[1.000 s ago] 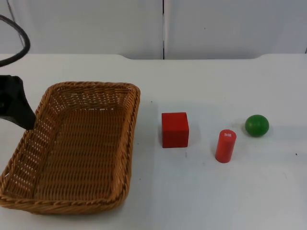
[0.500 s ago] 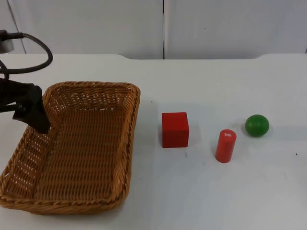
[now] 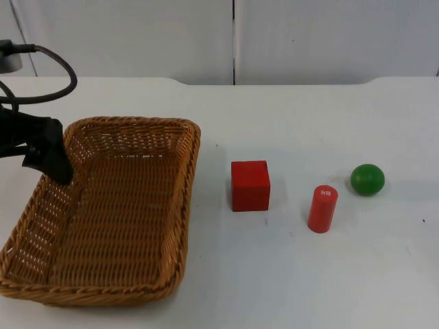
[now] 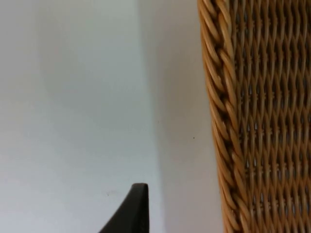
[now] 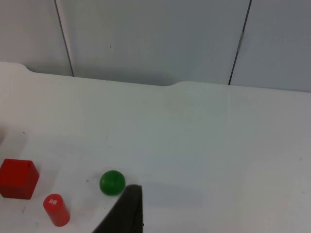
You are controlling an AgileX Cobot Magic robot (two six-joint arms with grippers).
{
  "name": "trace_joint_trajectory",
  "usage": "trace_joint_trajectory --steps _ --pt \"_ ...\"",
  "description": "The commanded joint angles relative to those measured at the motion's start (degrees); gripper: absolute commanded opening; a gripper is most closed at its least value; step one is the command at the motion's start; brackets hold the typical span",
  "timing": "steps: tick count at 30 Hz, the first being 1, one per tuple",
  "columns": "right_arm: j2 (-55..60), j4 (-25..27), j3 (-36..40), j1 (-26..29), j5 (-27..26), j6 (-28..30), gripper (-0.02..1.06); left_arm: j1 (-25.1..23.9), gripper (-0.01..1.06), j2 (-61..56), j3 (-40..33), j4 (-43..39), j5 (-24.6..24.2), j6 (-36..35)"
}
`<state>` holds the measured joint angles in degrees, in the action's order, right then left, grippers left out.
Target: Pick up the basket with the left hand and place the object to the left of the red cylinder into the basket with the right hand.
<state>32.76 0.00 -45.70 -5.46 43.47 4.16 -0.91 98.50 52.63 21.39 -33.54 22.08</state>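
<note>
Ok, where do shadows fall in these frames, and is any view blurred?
Top view: soft shadow right of the basket and beside the red cylinder. Left wrist view: a dim shadow band along the basket rim, weave crisp. Right wrist view: the black fingertip looks soft, green ball sharp.

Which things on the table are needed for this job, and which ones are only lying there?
Needed:
- basket, at whose left rim the left gripper is
- red cube, left of the cylinder, the piece to go in
- red cylinder, the landmark
- right gripper, waiting above the table

Only lying there:
- green ball, right of the cylinder
</note>
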Motion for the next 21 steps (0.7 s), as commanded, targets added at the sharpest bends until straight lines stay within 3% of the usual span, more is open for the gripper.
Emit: trace_joint_trajectory --steps 1,9,21 --pt "1.7 0.0 -1.64 0.22 0.58 0.37 1.05 0.37 1.05 -0.14 0.3 0.74 -0.23 0.32" --pt "11.14 0.4 -8.98 0.22 1.32 0.37 1.05 0.37 1.05 0.56 0.3 0.62 1.55 0.75" --pt "15.68 0.51 -10.41 0.22 1.59 1.03 1.05 0.16 1.05 6.44 4.97 0.34 1.09 2.19"
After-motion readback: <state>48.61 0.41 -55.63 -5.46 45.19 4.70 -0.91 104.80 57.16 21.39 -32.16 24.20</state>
